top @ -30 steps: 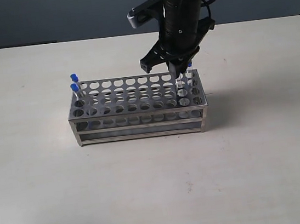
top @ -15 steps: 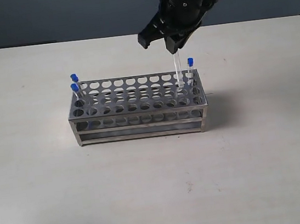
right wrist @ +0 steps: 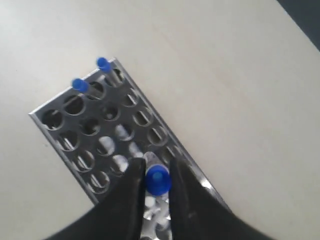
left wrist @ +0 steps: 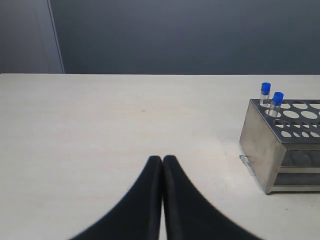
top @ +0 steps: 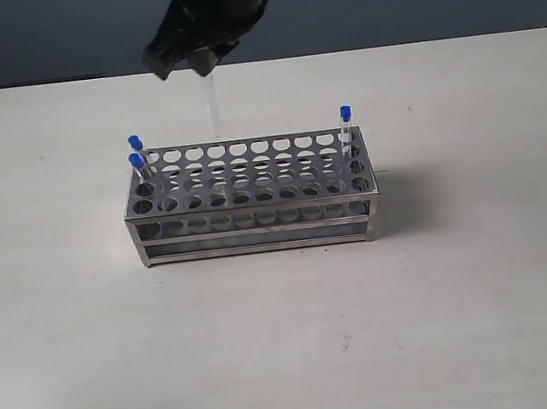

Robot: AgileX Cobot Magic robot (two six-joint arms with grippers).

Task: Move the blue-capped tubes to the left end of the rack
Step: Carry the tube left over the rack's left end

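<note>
The steel rack (top: 257, 229) stands mid-table. Two blue-capped tubes (top: 135, 150) sit in holes at its left end, and a third tube (top: 347, 124) stands at the right end. My right gripper (top: 185, 68) hangs above the rack's left half, shut on a fourth clear tube (top: 210, 107) that is fully clear of the holes. In the right wrist view the gripper (right wrist: 156, 166) pinches that tube's blue cap (right wrist: 158, 181) above the rack (right wrist: 60, 132), with the left-end caps (right wrist: 79, 85) beyond. My left gripper (left wrist: 162, 160) is shut and empty, off the rack's (left wrist: 260, 145) left end.
The rack's top plate has many empty holes (top: 239, 174) between the tubes at either end. Bare beige table (top: 292, 343) surrounds the rack. A dark wall runs behind the table's far edge.
My right gripper lifted the tube out of a hole near the rack's right end and carried it up and to the left. The other three tubes have not moved.
</note>
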